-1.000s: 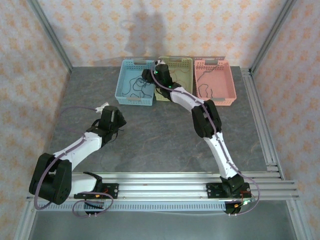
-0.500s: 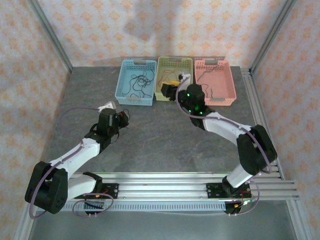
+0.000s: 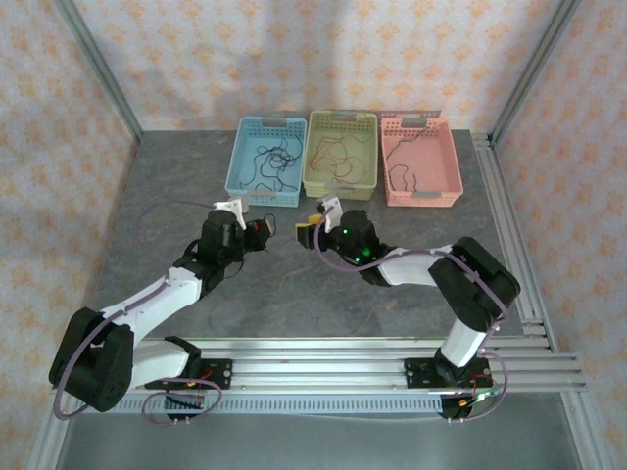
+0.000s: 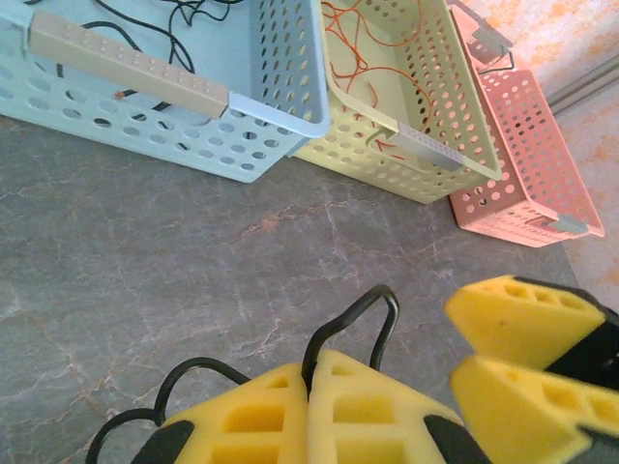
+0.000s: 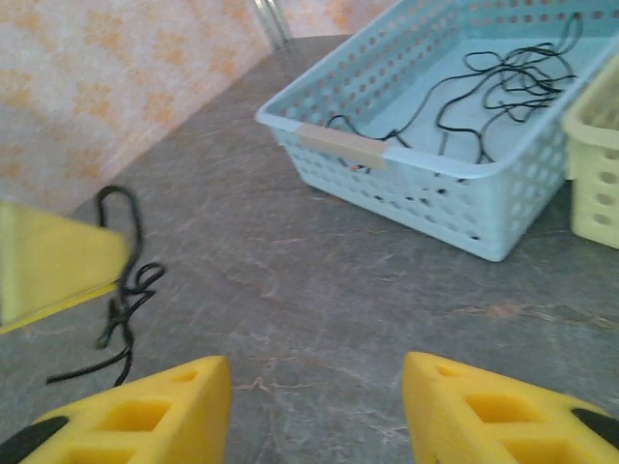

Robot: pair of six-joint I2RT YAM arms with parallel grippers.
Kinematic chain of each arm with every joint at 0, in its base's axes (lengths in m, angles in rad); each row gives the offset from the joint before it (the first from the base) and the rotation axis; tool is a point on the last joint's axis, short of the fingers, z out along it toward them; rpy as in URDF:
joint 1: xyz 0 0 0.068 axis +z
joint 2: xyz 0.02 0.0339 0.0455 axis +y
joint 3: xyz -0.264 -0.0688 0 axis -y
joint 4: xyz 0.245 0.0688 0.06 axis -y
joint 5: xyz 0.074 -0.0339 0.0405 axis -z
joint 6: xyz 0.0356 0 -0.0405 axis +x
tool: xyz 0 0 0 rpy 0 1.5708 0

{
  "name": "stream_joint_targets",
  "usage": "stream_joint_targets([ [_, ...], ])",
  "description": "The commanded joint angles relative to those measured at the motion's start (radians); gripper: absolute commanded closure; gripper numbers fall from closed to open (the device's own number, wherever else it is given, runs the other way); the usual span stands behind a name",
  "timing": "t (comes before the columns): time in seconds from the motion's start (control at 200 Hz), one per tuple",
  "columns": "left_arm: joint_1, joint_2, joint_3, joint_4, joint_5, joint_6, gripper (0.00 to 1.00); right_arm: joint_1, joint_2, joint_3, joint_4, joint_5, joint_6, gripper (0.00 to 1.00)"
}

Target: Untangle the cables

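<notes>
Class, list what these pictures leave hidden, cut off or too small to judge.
Left wrist view: the left pincer hides the black cable where it is gripped; the bottom edge cuts off the rest.
Top view: the cable in the pink basket is too thin to tell its colour.
Right wrist view: the right edge cuts off the yellow basket.

The tabletop [image 3: 323,294] is dark grey, marbled with pale veins. The walls [image 3: 392,59] wear cream paper with a repeating orange flower motif. The blue basket [image 3: 261,200] holds black cables [image 3: 269,162], the yellow-green basket [image 3: 342,117] orange-red cables [image 3: 338,157], the pink basket [image 3: 421,199] a dark cable [image 3: 400,178]. The left claw [image 4: 309,382] and right claw [image 5: 317,372] are bright yellow foam; the loose cable [image 4: 329,331] pinched in the left claw is black. The left arm [image 3: 157,294] and right arm [image 3: 411,266] are white and black.
</notes>
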Motion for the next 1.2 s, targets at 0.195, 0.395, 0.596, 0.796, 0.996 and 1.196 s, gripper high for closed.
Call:
stream_joint_targets([
  [0.195, -0.008, 0.014, 0.032, 0.071, 0.06, 0.032, 1.0, -0.001, 0.017, -0.019, 0.15, 0.001, -0.048, 0.47],
  [0.395, -0.008, 0.006, 0.013, 0.088, 0.071, 0.027, 1.0, 0.002, 0.044, -0.038, 0.233, -0.054, -0.06, 0.45],
  [0.596, -0.009, 0.004, 0.0, 0.115, 0.096, 0.022, 1.0, 0.014, 0.06, -0.031, 0.245, -0.096, -0.073, 0.43],
  [0.796, -0.022, 0.023, 0.015, 0.107, 0.109, 0.032, 1.0, 0.019, 0.068, -0.037, 0.299, -0.169, -0.057, 0.41],
  [0.996, -0.039, 0.032, 0.029, 0.092, 0.104, 0.049, 1.0, 0.019, 0.069, -0.052, 0.35, -0.201, -0.047, 0.41],
  [1.196, -0.062, 0.039, 0.038, 0.088, 0.113, 0.052, 1.0, 0.019, 0.081, -0.031, 0.321, -0.2, -0.036, 0.43],
])
